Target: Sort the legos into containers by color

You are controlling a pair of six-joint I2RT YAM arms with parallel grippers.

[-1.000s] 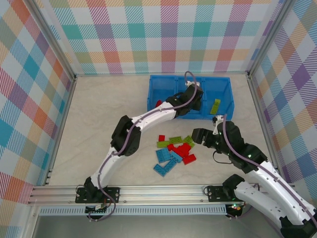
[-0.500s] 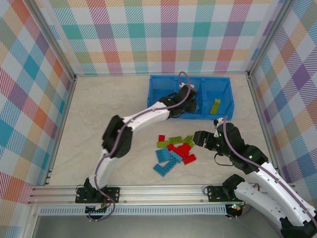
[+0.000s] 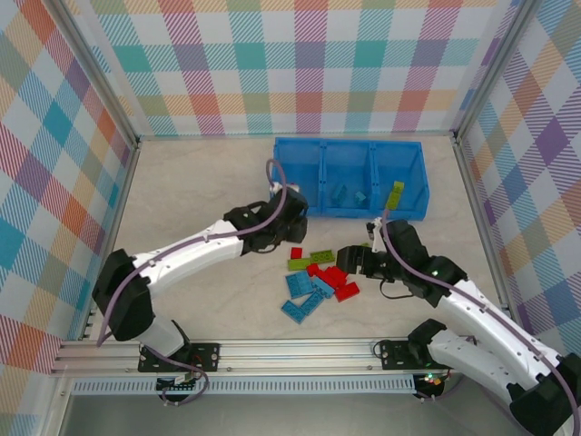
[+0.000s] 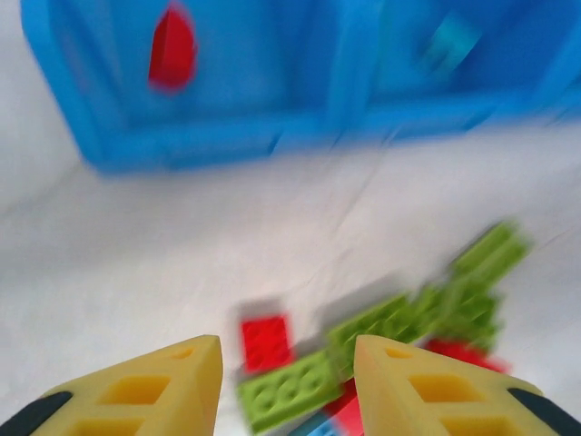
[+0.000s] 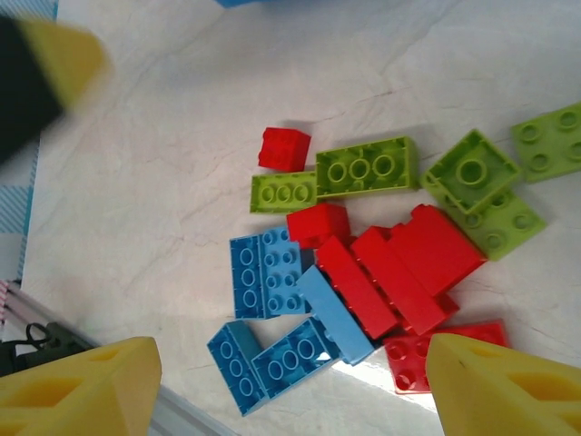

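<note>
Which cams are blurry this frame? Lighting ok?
Left wrist: heavy motion blur smears the bin and legos, while the left claw is crisp. Right wrist: legos sharp, a defocused yellow-black blob top left. Top external: sharp, even light, soft shadows.

1. The worktop [image 3: 200, 195] is a pale cream surface with faint grey marble veining, evenly lit with soft shadows.
2. Three upright panels enclose it: the back wall [image 3: 309, 64], left wall [image 3: 54, 182] and right wall [image 3: 540, 163], all in pastel plaid of teal, pink, orange and purple.
3. Silver metal posts [image 3: 93, 71] stand at the corners, and a slotted aluminium rail [image 3: 300, 354] runs along the near edge.
</note>
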